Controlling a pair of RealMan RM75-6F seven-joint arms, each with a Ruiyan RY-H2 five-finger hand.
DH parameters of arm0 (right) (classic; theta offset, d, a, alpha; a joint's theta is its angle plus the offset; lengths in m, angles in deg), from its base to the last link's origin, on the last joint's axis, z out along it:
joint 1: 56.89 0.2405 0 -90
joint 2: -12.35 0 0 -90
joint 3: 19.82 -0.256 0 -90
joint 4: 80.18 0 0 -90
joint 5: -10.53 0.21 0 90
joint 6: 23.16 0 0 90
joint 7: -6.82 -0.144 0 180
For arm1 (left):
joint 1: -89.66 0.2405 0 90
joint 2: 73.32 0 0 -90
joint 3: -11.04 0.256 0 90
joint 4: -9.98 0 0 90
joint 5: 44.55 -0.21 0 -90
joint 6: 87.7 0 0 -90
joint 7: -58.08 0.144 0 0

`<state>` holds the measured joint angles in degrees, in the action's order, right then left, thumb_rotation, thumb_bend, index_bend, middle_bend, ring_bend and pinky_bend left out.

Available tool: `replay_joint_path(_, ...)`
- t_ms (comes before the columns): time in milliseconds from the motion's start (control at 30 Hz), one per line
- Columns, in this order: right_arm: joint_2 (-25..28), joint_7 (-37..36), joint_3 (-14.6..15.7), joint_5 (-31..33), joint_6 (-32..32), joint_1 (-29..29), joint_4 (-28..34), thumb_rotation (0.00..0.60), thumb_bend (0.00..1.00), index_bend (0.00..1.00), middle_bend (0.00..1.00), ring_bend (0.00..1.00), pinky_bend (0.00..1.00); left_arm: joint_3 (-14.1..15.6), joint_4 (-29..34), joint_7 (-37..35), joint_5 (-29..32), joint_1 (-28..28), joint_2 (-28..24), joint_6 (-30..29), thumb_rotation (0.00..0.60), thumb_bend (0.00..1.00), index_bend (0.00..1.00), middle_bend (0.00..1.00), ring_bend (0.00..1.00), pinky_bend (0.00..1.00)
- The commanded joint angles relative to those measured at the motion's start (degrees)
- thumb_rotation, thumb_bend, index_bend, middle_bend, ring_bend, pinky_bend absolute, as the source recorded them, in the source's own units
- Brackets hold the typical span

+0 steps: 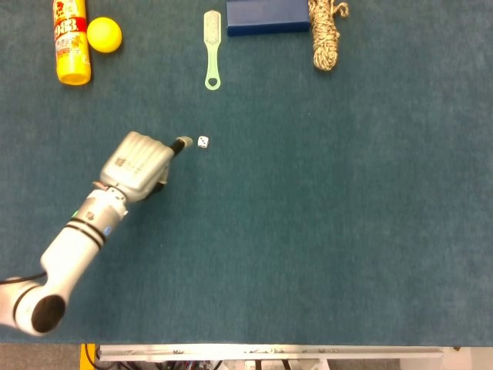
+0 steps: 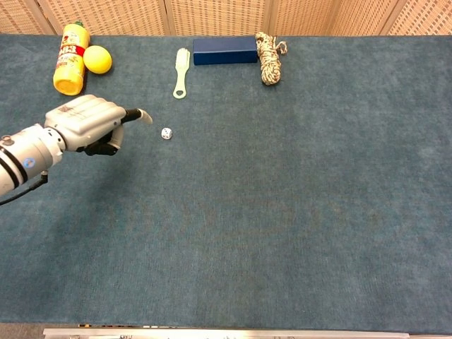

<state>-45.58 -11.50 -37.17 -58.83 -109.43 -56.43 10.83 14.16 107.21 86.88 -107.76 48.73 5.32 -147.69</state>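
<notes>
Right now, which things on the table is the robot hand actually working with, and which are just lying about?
In hand:
left robot hand, fingers curled, one pointing
small white die, just off that fingertip, not touching

Lying about, along the far edge:
yellow plastic bottle
yellow ball
pale green brush
dark blue box
coiled rope bundle

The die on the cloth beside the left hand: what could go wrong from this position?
The die is small and lies free on the table, just apart from the left hand's fingertips. A slight sideways brush might roll it away or turn another face up. The left hand has its fingers curled in, so a new grasp may need reopening close to the die, which could knock it. The brush lies well beyond it, so contact there seems unlikely.
</notes>
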Motion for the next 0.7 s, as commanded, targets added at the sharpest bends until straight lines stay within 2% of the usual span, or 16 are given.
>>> replay_joint_path(33,-0.07,0.34,0.15,-0.11,0.01,0.02,0.11,0.600,0.00,0.31,0.29,0.19,0.29,1.01,2.37,-1.43,-4.04,3.72,-2.59,-5.29,0.600,0.60,0.14,0.47,0.49,0.66)
replay_joint_path(67,-0.09,0.47,0.21,-0.19,0.00,0.04,0.17,0.600,0.00,0.31,0.29,0.19,0.29,1.25,2.79,-1.42,-4.51,4.39,-3.28,-6.15,0.600,0.48,0.12,0.40,0.44,0.65)
replay_joint_path(133,-0.13,0.87,0.39,-0.46,-0.08,0.05,0.32,0.600,0.00,0.31,0.29,0.19,0.29,1.73,3.75,-0.99,-5.38,5.97,-4.85,-8.28,0.600,0.30,0.09,0.29,0.36,0.58)
replay_joint_path(200,-0.23,1.16,0.56,-0.75,-0.25,0.04,0.46,0.600,0.00,0.31,0.29,0.19,0.29,1.99,4.38,-1.09,-6.16,7.44,-5.94,-10.21,0.600,0.20,0.07,0.20,0.28,0.47)
replay_joint_path(267,-0.31,1.44,0.80,-1.14,-0.43,0.00,0.65,0.600,0.00,0.31,0.29,0.19,0.29,2.28,4.77,-1.43,-7.07,9.25,-7.07,-12.48,0.600,0.17,0.06,0.15,0.23,0.40)
replay_joint_path(367,-0.42,2.18,1.09,-1.46,-0.89,-0.17,0.90,0.600,0.00,0.31,0.29,0.19,0.29,3.00,4.26,-1.97,-9.09,11.68,-8.23,-15.25,0.600,0.17,0.06,0.14,0.22,0.35)
replay_joint_path(533,-0.54,3.86,1.64,-1.67,-1.77,-0.68,1.50,0.600,0.00,0.31,0.29,0.19,0.29,4.23,0.73,-5.00,-12.46,15.66,-8.96,-18.49,0.600,0.17,0.10,0.15,0.22,0.33)
replay_joint_path(700,-0.44,4.92,2.15,-1.58,-2.38,-1.34,2.06,0.600,0.00,0.31,0.29,0.19,0.29,3.66,-2.80,-8.55,-13.99,18.36,-8.47,-20.41,0.600,0.17,0.14,0.19,0.24,0.33)
